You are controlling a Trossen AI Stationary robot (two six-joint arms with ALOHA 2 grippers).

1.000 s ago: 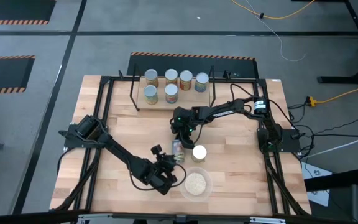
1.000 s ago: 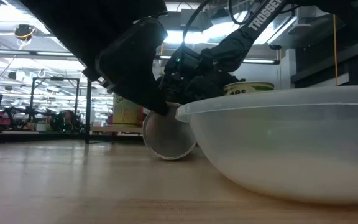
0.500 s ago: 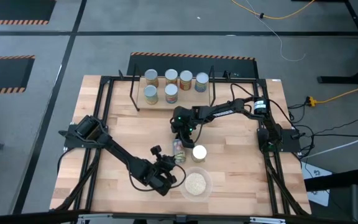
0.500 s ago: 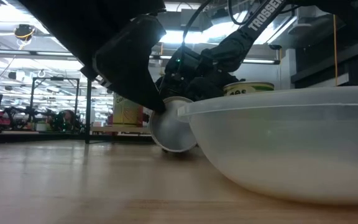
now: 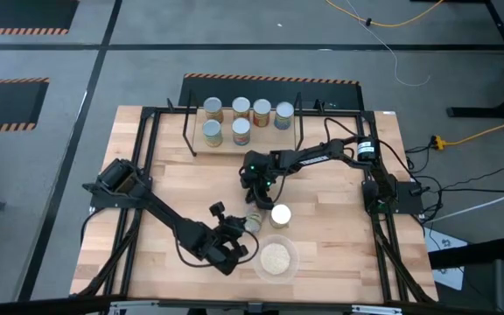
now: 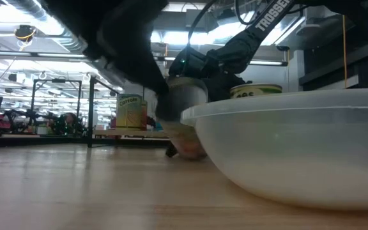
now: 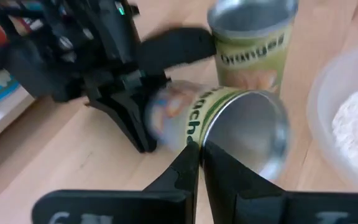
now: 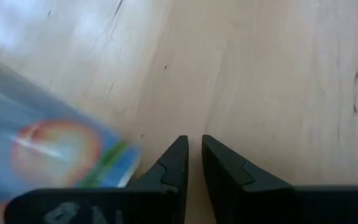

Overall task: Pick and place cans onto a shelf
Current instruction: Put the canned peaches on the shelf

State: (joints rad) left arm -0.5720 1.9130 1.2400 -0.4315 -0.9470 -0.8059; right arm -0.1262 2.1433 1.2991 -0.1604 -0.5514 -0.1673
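My left gripper sits in the lower middle of the high view, its fingers drawn nearly together with only a thin slit between them and a can's rim held in it. Just ahead of them the can is being tilted up from the worktop by its rim, its silver end turned toward my left wrist camera; in the high view this can shows just right of my left gripper. Beside it an upright can with a green label stands near the clear bowl of pale grains at the lower centre.

My right gripper hangs in the middle of the high view, just above the tipped can, its fingers also narrow but empty over bare wood.

The shelf lies at the upper centre, carrying six cans: four along the back, two in front on the left.
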